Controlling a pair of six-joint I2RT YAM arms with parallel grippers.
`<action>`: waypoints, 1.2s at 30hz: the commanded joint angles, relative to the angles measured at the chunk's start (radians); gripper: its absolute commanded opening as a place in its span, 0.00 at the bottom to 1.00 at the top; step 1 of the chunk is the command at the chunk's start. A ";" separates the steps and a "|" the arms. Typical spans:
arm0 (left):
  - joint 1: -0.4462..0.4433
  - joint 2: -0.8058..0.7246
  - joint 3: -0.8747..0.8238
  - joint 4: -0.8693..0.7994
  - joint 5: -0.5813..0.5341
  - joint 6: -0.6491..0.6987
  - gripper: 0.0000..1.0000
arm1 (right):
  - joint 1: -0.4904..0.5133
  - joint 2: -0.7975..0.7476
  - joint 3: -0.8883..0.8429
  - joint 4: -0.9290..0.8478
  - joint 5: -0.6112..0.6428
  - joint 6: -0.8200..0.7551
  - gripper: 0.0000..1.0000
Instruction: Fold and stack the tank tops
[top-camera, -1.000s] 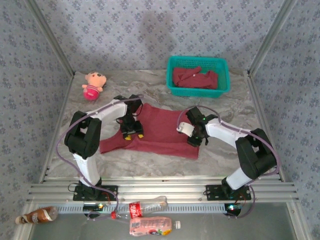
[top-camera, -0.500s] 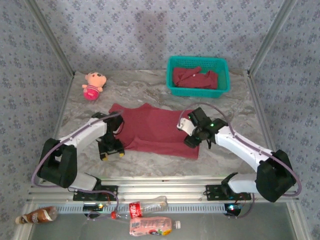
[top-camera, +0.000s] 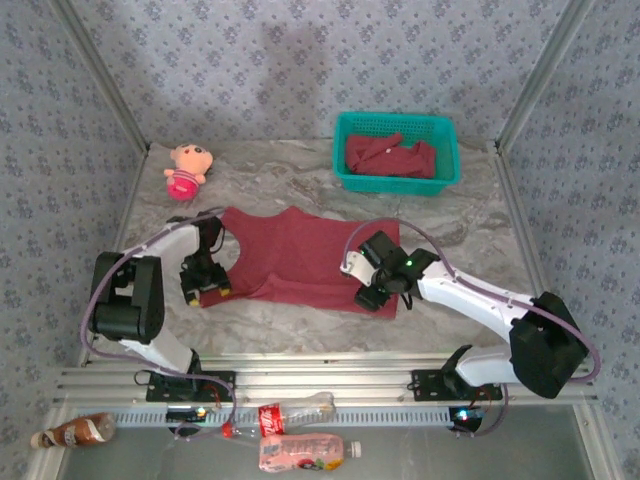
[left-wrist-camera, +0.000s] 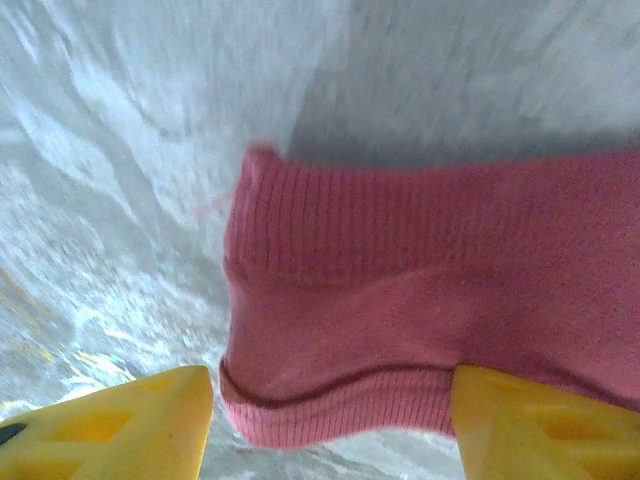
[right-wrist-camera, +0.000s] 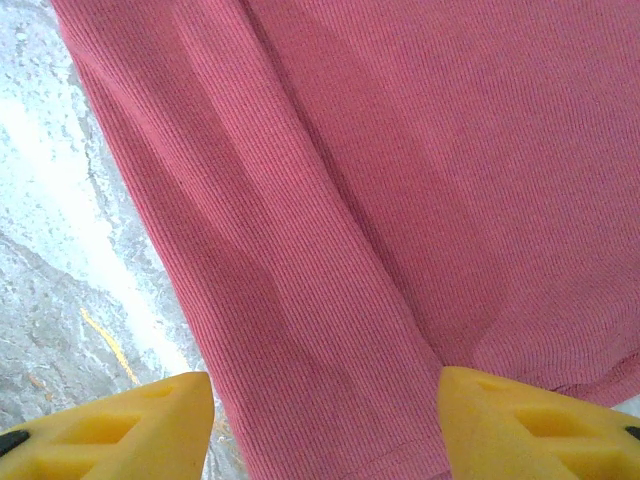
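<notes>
We hold our left fingers (left-wrist-camera: 110, 420) and right fingers (right-wrist-camera: 530, 420), both spread wide and gripping nothing, over the near corners of the dark red ribbed cloth tank top (top-camera: 300, 260) laid flat on the grey marbled surface (top-camera: 300, 180), apparently ready to pinch it for a fold, with crumpled dark red tank tops (top-camera: 390, 155) waiting in the teal plastic mesh basket (top-camera: 395, 118).

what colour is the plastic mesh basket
Teal; the plastic mesh basket shows best in the top external view.

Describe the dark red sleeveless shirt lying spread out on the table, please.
The dark red ribbed-knit sleeveless shirt lies flat on the grey marbled table, spread side to side. Its scooped cut-out and straps point left; the straight hem lies right. Soft creases run across it. The left gripper stands open over a doubled strap end, the right gripper open over the near right corner.
</notes>
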 joint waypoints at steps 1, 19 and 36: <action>0.014 0.018 0.042 -0.023 -0.048 0.073 0.64 | 0.006 0.007 -0.021 0.004 0.002 0.027 0.63; 0.064 -0.142 -0.164 0.075 0.094 -0.032 0.50 | 0.013 -0.026 -0.057 0.010 0.007 0.049 0.63; 0.081 -0.093 -0.057 0.009 0.079 0.062 0.09 | 0.062 0.026 -0.056 0.035 0.032 0.075 0.63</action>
